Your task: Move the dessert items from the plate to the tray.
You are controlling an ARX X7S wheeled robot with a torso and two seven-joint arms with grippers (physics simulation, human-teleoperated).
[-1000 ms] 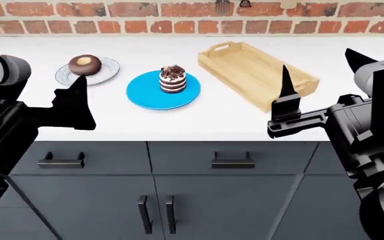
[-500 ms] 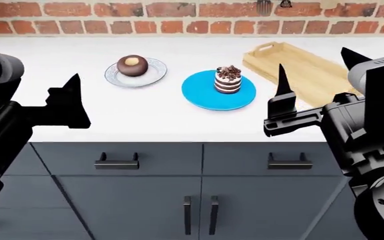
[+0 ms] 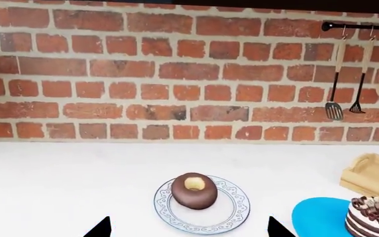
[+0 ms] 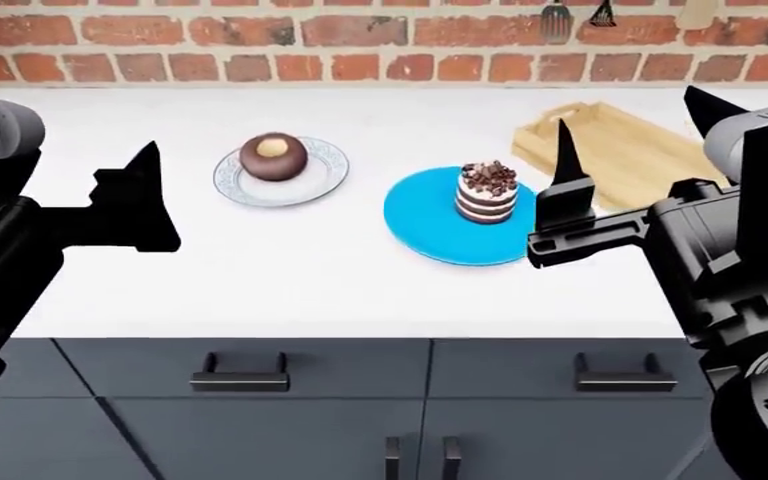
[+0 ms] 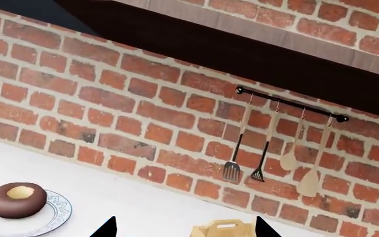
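A chocolate-glazed donut (image 4: 275, 156) (image 3: 193, 190) (image 5: 17, 199) lies on a grey patterned plate (image 4: 233, 182) (image 3: 166, 212). To its right, a layered cake (image 4: 488, 192) (image 3: 372, 217) stands on a blue plate (image 4: 427, 232) (image 3: 316, 217). The wooden tray (image 4: 631, 160) (image 3: 374, 175) (image 5: 226, 230) sits at the back right of the white counter. My left gripper (image 3: 188, 232) (image 4: 133, 190) hovers open and holds nothing, in front of the donut. My right gripper (image 5: 184, 229) (image 4: 631, 125) is open too and holds nothing, near the cake and tray.
A brick wall runs behind the counter, with utensils (image 3: 335, 109) (image 5: 232, 170) hanging from a black rail. Below the counter's front edge are grey drawers with dark handles (image 4: 240, 380) (image 4: 622, 380).
The head view has shifted, so the plates and tray sit further right and lower in it. Both grippers remain open and hold nothing.
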